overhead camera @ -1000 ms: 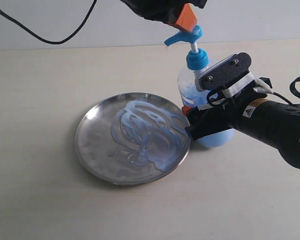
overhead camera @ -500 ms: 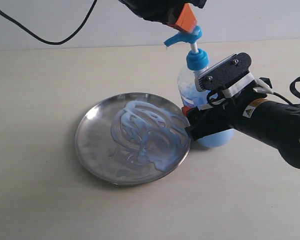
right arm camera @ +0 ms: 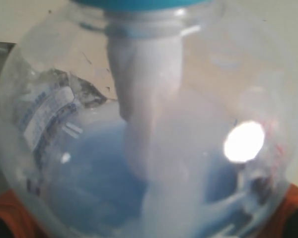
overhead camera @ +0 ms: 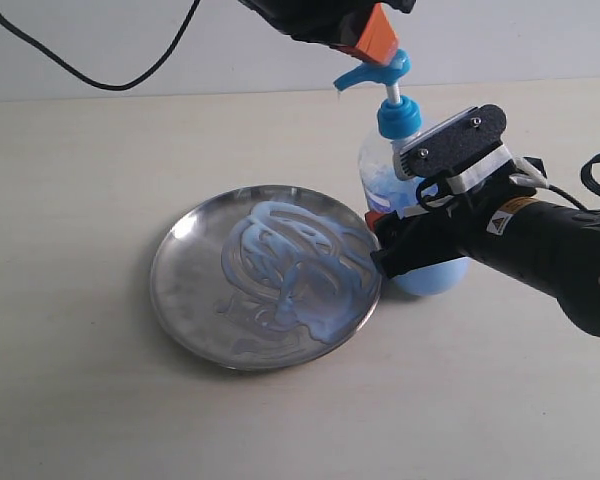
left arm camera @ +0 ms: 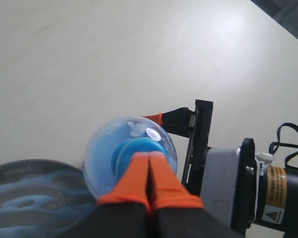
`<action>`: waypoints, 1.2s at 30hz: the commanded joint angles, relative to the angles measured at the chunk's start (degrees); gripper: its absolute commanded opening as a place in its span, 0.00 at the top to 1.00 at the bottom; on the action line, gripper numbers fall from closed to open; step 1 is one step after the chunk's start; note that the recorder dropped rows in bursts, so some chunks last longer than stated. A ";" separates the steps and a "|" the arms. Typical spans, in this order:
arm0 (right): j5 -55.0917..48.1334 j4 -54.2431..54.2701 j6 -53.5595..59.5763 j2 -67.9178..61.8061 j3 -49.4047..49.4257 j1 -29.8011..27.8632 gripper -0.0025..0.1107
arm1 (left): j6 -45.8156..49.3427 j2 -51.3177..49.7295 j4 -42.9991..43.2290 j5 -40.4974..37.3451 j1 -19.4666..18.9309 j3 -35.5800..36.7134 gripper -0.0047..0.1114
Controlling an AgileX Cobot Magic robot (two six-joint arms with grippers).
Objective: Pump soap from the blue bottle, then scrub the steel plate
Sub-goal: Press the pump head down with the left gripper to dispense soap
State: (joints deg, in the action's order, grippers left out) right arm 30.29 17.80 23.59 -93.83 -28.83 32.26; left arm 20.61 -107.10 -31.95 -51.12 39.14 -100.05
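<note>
The blue bottle [overhead camera: 385,165] stands upright on the bench [overhead camera: 80,400], just right of the steel plate [overhead camera: 185,300], with its spout over the rim, evidently so the discharge lands inside. The right end effector [overhead camera: 405,235] clasps the bottle's body with wide jaws, seemingly to steady it. The left end effector [left arm camera: 149,166], fingers pressed together, sits on the pump head, apparently to press it. The bottle is partly full of pale blue liquid. Soap [overhead camera: 290,265] is swirled across the plate's centre and right.
</note>
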 commanded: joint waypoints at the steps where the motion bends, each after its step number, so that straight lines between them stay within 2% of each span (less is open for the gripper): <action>1: 14.00 -2.36 -0.83 0.94 -0.75 0.08 0.98 | -0.27 -1.81 1.38 -4.50 0.25 0.64 0.96; 36: 14.24 -2.34 -0.80 0.94 -0.75 0.08 0.98 | -4.74 -6.65 5.93 -9.13 0.25 1.12 0.96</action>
State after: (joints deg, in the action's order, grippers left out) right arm 30.29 17.70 22.82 -93.83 -28.83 32.16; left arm 16.46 -109.82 -31.57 -52.64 39.03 -101.17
